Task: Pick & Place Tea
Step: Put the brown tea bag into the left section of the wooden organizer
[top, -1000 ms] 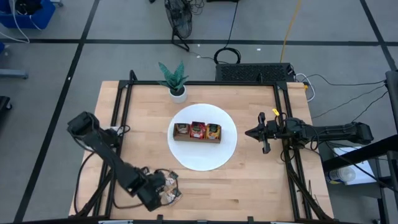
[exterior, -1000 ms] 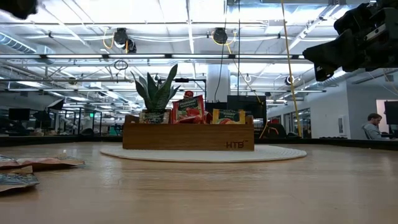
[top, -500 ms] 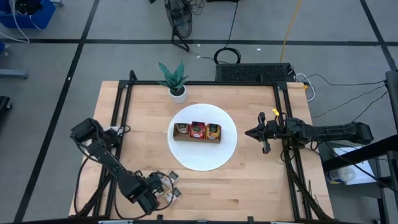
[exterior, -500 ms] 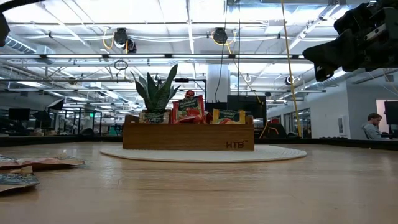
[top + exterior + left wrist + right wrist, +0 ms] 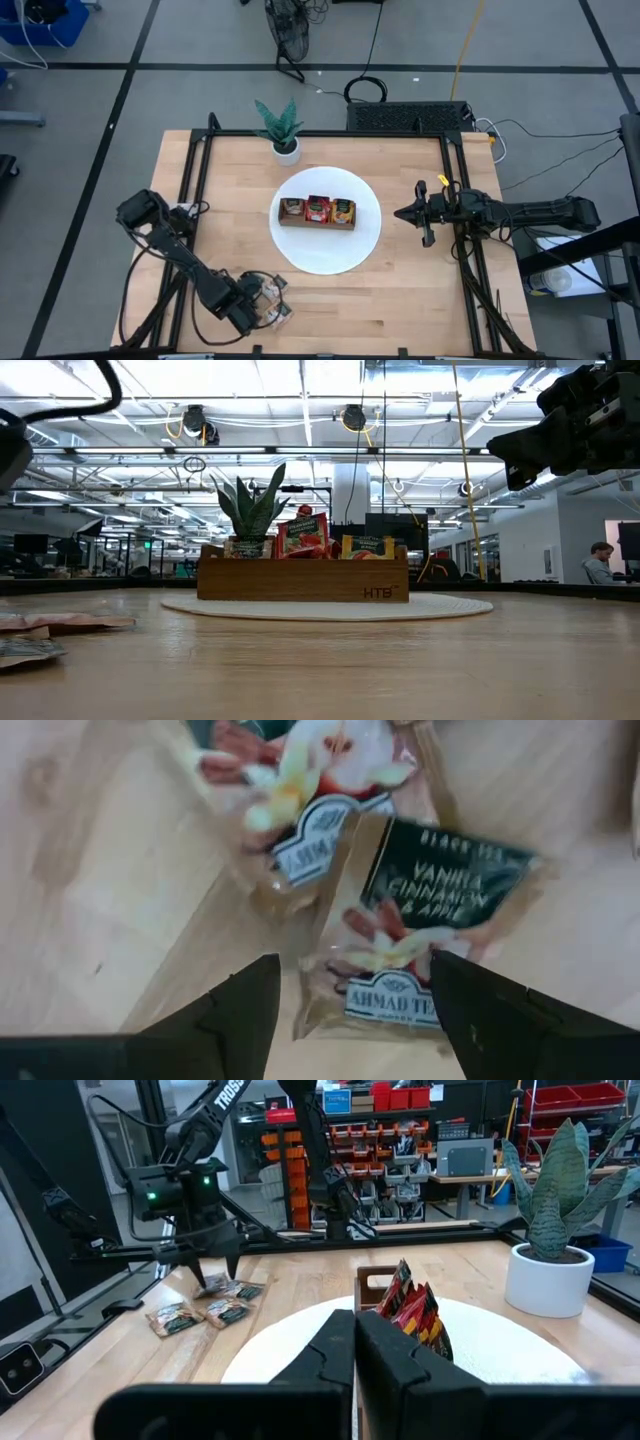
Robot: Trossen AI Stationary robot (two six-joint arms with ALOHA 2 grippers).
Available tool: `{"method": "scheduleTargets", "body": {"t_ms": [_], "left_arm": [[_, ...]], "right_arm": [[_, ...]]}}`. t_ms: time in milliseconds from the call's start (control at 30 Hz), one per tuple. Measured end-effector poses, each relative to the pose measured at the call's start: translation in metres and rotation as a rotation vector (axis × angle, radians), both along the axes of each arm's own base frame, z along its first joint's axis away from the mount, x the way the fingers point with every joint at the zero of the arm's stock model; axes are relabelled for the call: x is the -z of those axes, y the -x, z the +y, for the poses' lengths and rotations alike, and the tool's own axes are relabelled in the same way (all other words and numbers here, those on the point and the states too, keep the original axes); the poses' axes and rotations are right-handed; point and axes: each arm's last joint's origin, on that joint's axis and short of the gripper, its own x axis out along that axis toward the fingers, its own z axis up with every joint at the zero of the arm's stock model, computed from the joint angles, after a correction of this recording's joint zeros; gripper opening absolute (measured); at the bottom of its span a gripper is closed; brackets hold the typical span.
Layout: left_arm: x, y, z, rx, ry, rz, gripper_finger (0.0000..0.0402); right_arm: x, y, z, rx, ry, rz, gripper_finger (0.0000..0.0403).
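Two end effectors: left end effector [image 5: 350, 1005], jaws spread, has dropped lower over the loose beige-and-dark-green tea sachets [image 5: 425, 935] on the wooden worktop [image 5: 420, 290], one between its fingers, not yet pinched; grasp likely next. Right end effector [image 5: 403, 213] clenched, idle beside white plate [image 5: 368, 235].

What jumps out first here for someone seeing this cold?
The white round plate at mid-table, carrying the wooden tray with sachets standing in its compartments. Then the left gripper at the table's near-left edge, jaws open over loose tea sachets. The right gripper hangs shut beside the plate.
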Motion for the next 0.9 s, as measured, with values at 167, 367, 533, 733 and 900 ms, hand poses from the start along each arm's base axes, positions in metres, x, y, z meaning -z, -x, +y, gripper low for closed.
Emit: {"method": "scheduleTargets", "body": {"t_ms": [167,367,533,733,900], "left_arm": [[0.007,-0.003,0.001,0.037,0.071,-0.025,0.0254],[0.008,-0.003,0.005,0.03,0.084,0.002,0.0226],[0.009,-0.003,0.008,0.094,0.094,0.017,0.0173],[0.004,-0.003,0.013,0.147,0.095,0.024,0.0099],[-0.012,-0.004,0.019,0.137,0.133,-0.019,0.0024]], "right_arm": [[0.0,0.0,0.0,0.0,0.0,0.0,0.0004],[0.0,0.0,0.0,0.0,0.0,0.0,0.0004],[0.0,0.0,0.0,0.0,0.0,0.0,0.0004],[0.0,0.0,0.0,0.0,0.0,0.0,0.0004],[0.0,0.0,0.0,0.0,0.0,0.0,0.0004]]}}
